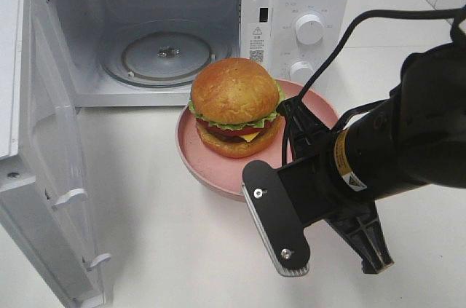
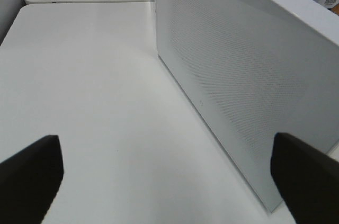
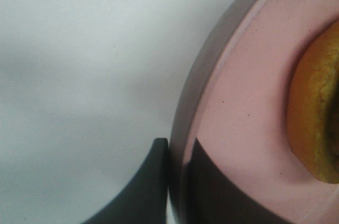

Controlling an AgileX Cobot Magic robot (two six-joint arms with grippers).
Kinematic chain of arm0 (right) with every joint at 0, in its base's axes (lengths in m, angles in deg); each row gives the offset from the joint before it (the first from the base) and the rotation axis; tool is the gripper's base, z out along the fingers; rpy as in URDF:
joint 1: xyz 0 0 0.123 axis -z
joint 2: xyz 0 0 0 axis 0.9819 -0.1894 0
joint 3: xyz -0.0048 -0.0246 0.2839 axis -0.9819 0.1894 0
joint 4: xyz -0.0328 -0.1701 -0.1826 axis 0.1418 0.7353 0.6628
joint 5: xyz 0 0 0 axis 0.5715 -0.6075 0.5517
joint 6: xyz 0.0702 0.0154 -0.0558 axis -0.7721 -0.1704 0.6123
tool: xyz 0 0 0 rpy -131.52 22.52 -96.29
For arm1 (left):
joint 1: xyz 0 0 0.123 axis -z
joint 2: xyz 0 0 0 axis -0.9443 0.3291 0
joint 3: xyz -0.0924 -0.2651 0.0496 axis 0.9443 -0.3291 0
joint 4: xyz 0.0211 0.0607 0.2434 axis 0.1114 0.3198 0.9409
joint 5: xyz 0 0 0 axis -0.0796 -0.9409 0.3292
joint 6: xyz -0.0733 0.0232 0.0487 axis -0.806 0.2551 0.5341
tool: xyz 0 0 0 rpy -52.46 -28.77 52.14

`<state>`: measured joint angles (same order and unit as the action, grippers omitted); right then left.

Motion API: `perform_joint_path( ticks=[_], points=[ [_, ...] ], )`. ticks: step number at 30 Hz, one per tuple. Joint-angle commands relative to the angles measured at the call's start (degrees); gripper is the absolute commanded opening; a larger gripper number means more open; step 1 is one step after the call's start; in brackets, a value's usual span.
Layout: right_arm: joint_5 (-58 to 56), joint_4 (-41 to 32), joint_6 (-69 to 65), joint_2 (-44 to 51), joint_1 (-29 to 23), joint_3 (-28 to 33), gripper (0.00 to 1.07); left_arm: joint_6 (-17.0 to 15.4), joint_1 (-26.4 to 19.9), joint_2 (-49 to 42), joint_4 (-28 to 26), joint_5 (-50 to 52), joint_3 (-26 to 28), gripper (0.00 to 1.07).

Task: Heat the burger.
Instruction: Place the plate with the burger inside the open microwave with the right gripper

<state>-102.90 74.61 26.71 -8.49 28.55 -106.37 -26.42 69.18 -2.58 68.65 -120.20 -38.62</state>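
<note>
- Right arm [image 1: 393,140] comes in low from about 4 o'clock, black and chunky, with a cable looping off the top of it.
- Right gripper [image 3: 179,144] is pinched tight on the rim of the pink plate [image 1: 218,170], 1 finger outside the rim and 1 inside, at the plate's 3 o'clock edge.
- The burger [image 1: 234,106] sits on that plate, upright, pretty much dead centre of the table [image 1: 182,250] and right in front of the microwave [image 1: 306,2] mouth. It's not inside.
- Left gripper [image 2: 165,139] has its jaws spread wide with nothing between them, hovering over bare tabletop next to the outer face of the door [image 1: 51,155].
- White tabletop all round; the microwave is at 12 o'clock, door swung out toward 9 o'clock, glass turntable [image 1: 156,53] visible inside, 2 knobs [image 1: 309,29] on the panel.
- Hard to see: the left arm doesn't show in the overhead shot, the right arm covers the plate's 4 o'clock side, and the right wrist cam only catches a blurry sliver of bun.
</note>
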Motion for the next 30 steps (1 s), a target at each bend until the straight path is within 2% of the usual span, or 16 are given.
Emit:
perform_joint_path(
  ticks=[1, 2, 3, 4, 6, 7, 12, 21, 30],
  points=[
    [4.64, -4.58, 10.14, 0.8, 2.46, -0.34, 0.0, -0.4, -0.11, -1.03, -0.34, 0.4, -0.23, 1.0],
    [5.84, -8.42, 15.81, 0.8, 4.13, -0.34, 0.0, -0.4, -0.11, -1.03, -0.34, 0.4, -0.23, 1.0],
    [5.84, -8.42, 15.81, 0.8, 4.13, -0.34, 0.0, -0.4, -0.11, -1.03, -0.34, 0.4, -0.23, 1.0],
    [6.76, -12.09, 22.17, 0.8, 5.5, -0.34, 0.0, -0.4, -0.11, -1.03, -0.34, 0.4, -0.23, 1.0],
    [6.99, -13.64, 24.69, 0.8, 6.07, -0.34, 0.0, -0.4, -0.11, -1.03, -0.34, 0.4, -0.23, 1.0],
    [7.1, -16.79, 30.65, 0.8, 7.22, -0.34, 0.0, -0.4, -0.11, -1.03, -0.34, 0.4, -0.23, 1.0],
    [7.1, -20.74, 38.85, 0.8, 9.74, -0.4, 0.0, -0.4, -0.11, -1.03, -0.34, 0.4, -0.23, 1.0],
    [6.76, -21.43, 39.88, 0.74, 10.03, -3.32, 0.0, -0.4, -0.11, -1.03, -0.34, 0.4, -0.23, 1.0],
    [6.53, -21.66, 39.36, -4.13, 9.85, -7.56, 0.0, -0.4, -0.11, -1.03, -0.34, 0.4, -0.23, 1.0]
  ],
)
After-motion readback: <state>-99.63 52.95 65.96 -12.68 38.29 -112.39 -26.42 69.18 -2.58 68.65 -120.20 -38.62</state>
